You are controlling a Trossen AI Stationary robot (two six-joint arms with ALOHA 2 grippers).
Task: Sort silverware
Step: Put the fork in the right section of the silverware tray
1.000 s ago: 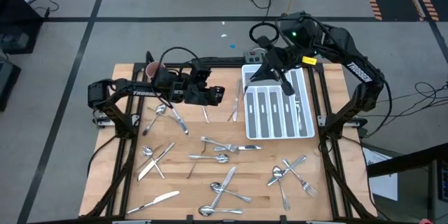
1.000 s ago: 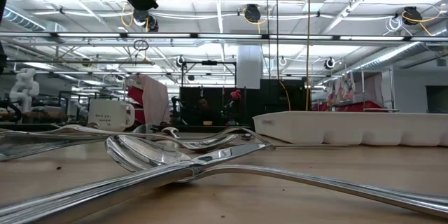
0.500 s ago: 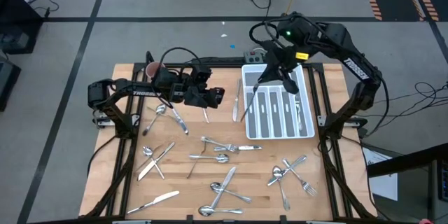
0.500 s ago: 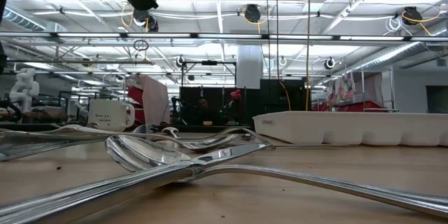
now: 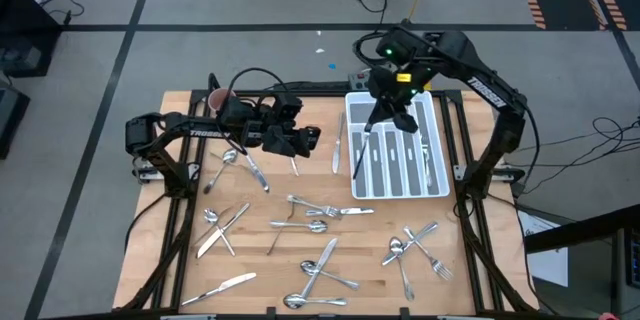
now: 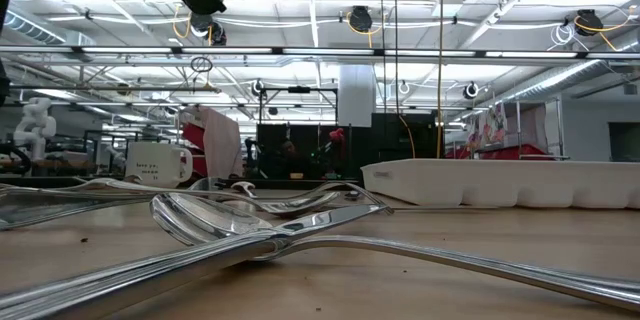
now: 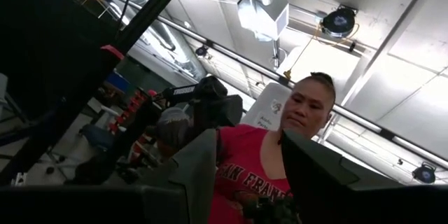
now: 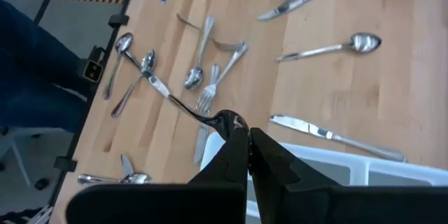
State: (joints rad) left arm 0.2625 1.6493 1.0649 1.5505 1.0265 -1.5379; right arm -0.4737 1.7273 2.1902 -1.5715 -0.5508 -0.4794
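Several forks, spoons and knives of the silverware [image 5: 320, 210] lie scattered on the wooden table, and one knife [image 5: 337, 145] rests beside the white tray [image 5: 430, 175]. My right gripper [image 5: 383, 110] hangs over the tray's far left part, shut on one slim piece of silverware [image 5: 362, 145]. In the right wrist view that gripper [image 8: 245, 131] looks down on the table. My left gripper [image 5: 305, 138] waits open, raised over the table's far middle and tilted upward, with nothing between its fingers [image 7: 196, 175]. My right gripper pinches one end of the slim piece [image 8: 225, 120] between its two fingers. The fingers slant downward from the far side. The piece's long part [image 8: 175, 94] sticks out past the fingertips, slanting down toward the near left, lifted clear above the tray's left edge.
A white-and-pink mug [image 5: 220, 100] stands at the far left, behind the left arm. The tray's slots [image 5: 395, 160] hold a few pieces. A person [image 7: 294, 147] stands at the table's near side. Black frame rails [image 5: 465, 175] run along both table sides.
My right gripper has come down and toward the table's left, rolling its wrist, and now shows at the top of the low view. The held piece has swung from slanting out over the table left of the tray to slanting along the tray's left edge.
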